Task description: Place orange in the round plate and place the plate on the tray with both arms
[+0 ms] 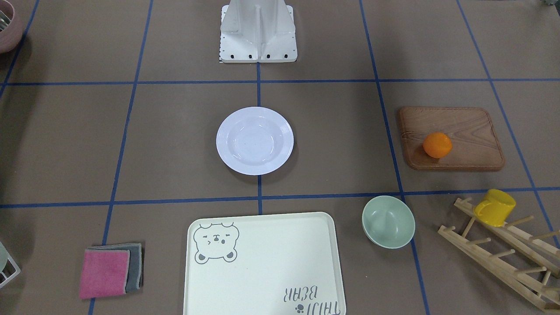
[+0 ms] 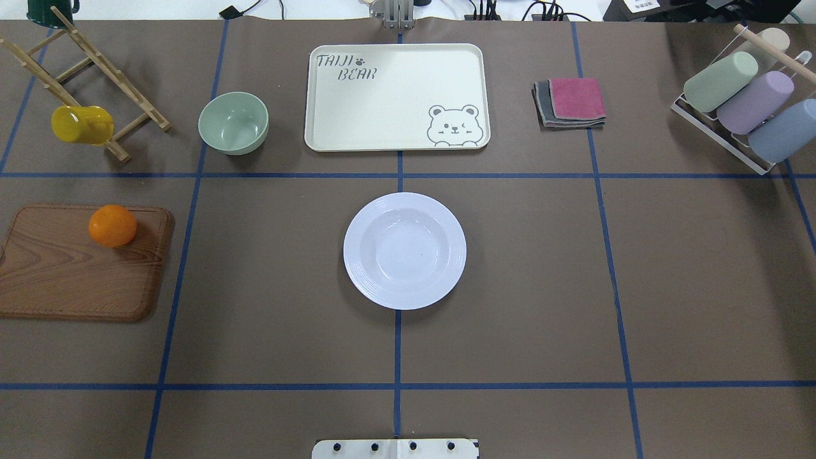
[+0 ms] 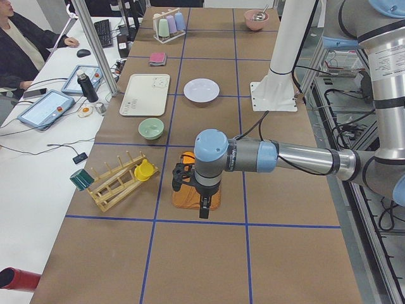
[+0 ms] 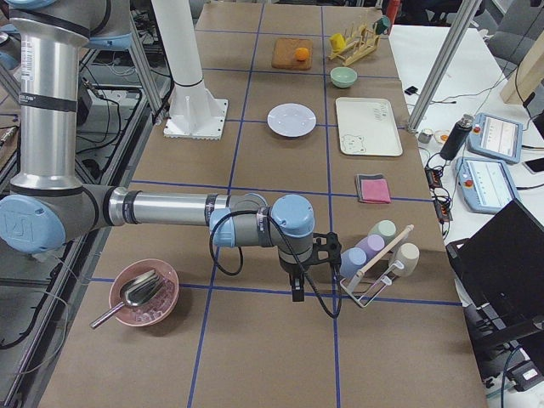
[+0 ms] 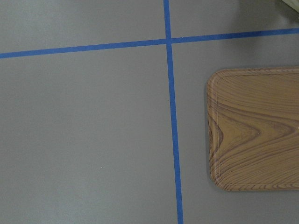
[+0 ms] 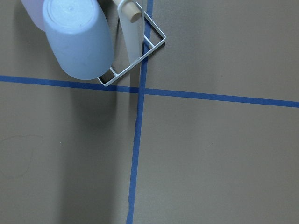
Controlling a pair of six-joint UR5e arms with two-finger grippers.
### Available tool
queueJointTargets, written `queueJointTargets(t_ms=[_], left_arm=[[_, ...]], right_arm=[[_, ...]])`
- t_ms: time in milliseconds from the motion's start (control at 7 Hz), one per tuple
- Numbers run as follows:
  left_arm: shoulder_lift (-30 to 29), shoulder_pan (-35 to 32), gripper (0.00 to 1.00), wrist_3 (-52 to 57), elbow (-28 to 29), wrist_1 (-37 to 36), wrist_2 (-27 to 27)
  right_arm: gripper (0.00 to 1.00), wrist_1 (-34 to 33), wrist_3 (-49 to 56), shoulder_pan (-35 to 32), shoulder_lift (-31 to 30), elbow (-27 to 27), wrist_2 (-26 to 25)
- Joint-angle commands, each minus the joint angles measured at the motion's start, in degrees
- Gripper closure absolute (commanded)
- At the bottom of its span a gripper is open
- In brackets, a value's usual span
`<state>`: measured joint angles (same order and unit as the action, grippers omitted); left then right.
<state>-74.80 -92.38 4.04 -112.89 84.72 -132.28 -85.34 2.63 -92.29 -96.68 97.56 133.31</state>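
The orange [image 1: 437, 145] [image 2: 113, 225] lies on a brown wooden board [image 1: 472, 131] at my left side. The white round plate [image 1: 255, 140] [image 2: 405, 250] sits bare at the table's middle. Beyond it lies the cream bear tray [image 1: 262, 271] [image 2: 395, 95], with nothing on it. My left gripper [image 3: 204, 210] hangs above the near end of the board, pointing down; only the exterior left view shows it, so I cannot tell its state. My right gripper [image 4: 297, 289] hangs beside the cup rack [image 4: 374, 255] far to the right; I cannot tell its state either.
A pale green bowl [image 2: 233, 122] stands left of the tray. A yellow mug [image 2: 81, 124] hangs on a wooden rack [image 2: 95, 70]. Folded pink and grey cloths [image 2: 570, 102] lie right of the tray. A pink bowl with a spoon [image 4: 144, 293] and a seated person [image 3: 25, 44] are at the edges.
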Motion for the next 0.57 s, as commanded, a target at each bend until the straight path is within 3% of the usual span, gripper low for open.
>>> queueJointTargets(t_ms=[0,429], left_arm=[[0.09,0.01,0.01,0.00,-0.92,-0.09,-0.26],[-0.52,0.09,0.01,0.00,-2.33,0.44,-2.72]], right_arm=[[0.00,0.00,0.01,0.00,-0.09,0.00,0.02],[0.00,2.18,0.36,0.35,0.00,1.31,-0.07]])
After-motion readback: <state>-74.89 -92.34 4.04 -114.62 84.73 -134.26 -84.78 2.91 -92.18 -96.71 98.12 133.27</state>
